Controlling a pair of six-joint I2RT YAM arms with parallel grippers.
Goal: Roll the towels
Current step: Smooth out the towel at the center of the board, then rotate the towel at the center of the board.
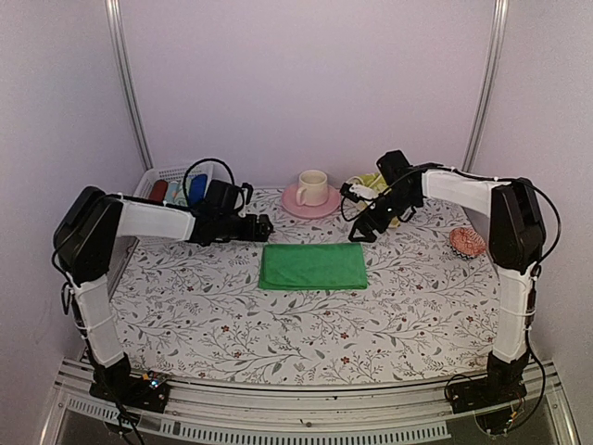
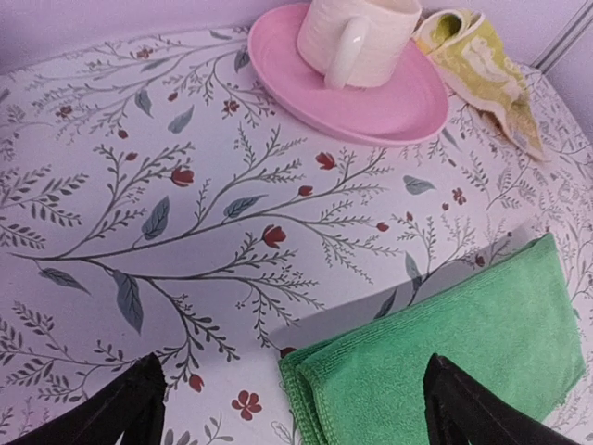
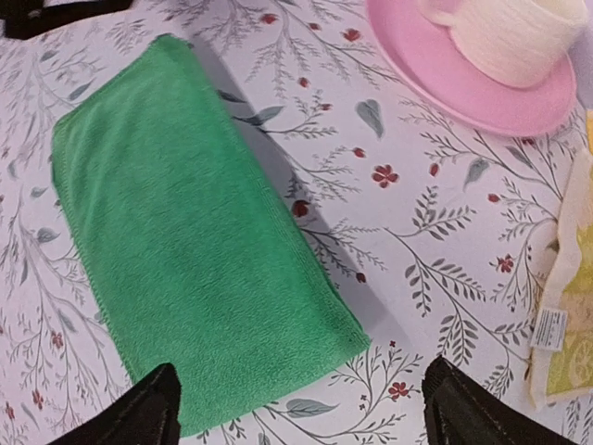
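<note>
Two tools flank the folded bright green terry towel (image 1: 313, 266), which lies flat mid-table. The left gripper (image 1: 265, 225) is near its far left corner and the right gripper (image 1: 358, 234) near its far right, both with jaws spread wide, holding nothing. The crumpled pale yellow printed towel (image 2: 477, 56) lies just beside the pink saucer (image 2: 371, 102).

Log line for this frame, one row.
green towel: folded flat, not rolled | left claw: open, empty | right claw: open, empty | yellow towel: crumpled beside pink saucer
</note>
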